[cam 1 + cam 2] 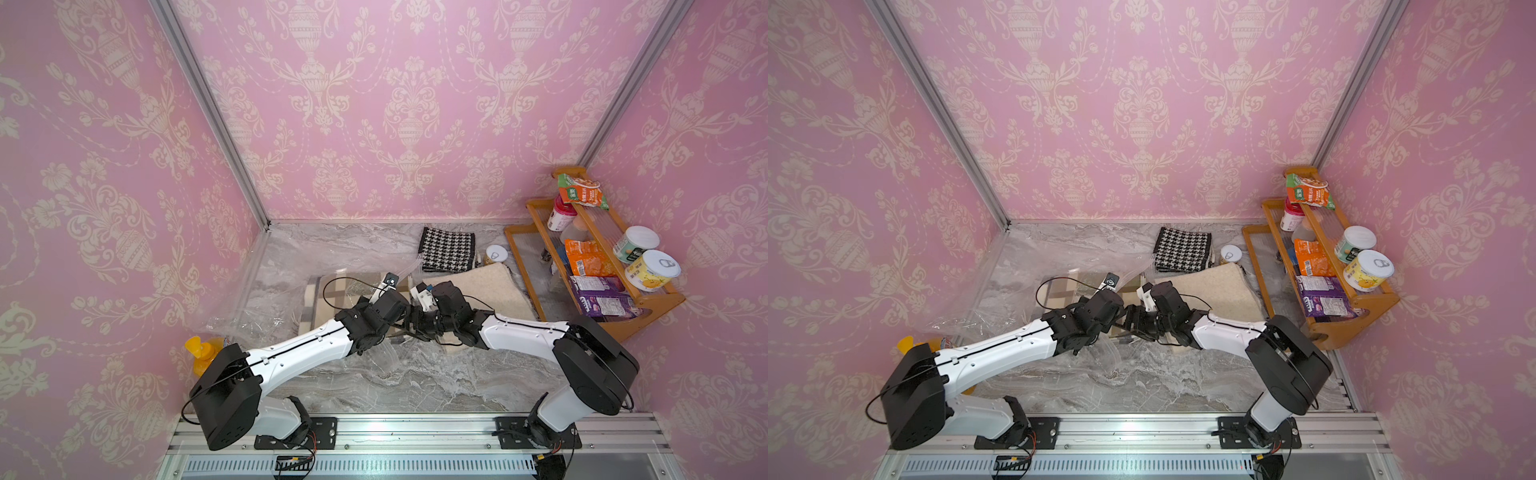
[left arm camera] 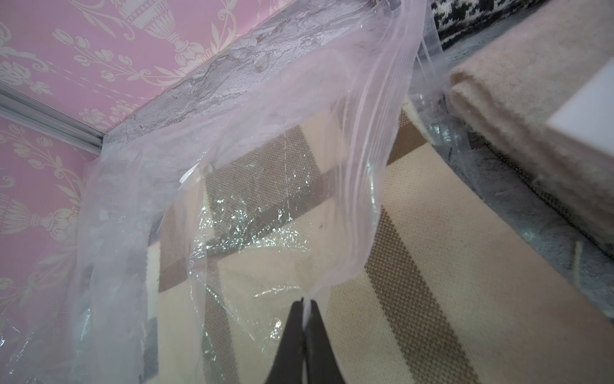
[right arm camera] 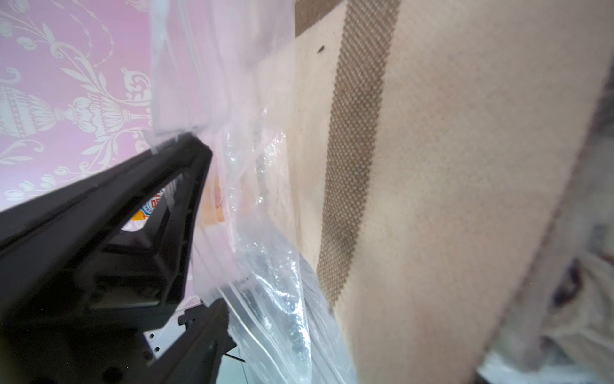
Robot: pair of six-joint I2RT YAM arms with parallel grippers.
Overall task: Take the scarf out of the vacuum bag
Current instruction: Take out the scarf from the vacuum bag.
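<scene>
Some print on the purple packet (image 1: 598, 297) is too small to read. The left gripper (image 2: 305, 301) has its jaws clamped on the rim of the vacuum bag (image 2: 265, 109); the jaws of the right gripper (image 1: 405, 325) are apart.

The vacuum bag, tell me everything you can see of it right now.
The vacuum bag is a large pouch of clear, crinkly, glossy plastic with a ribbed seal strip along its mouth. It lies spread on the marble-look table, reaching toward the pink wall at the robot's left. The left gripper is shut on the mouth's upper edge, holding it raised in an arch. Film drapes over part of the plaid scarf; the scarf's near part shows bare.
</scene>
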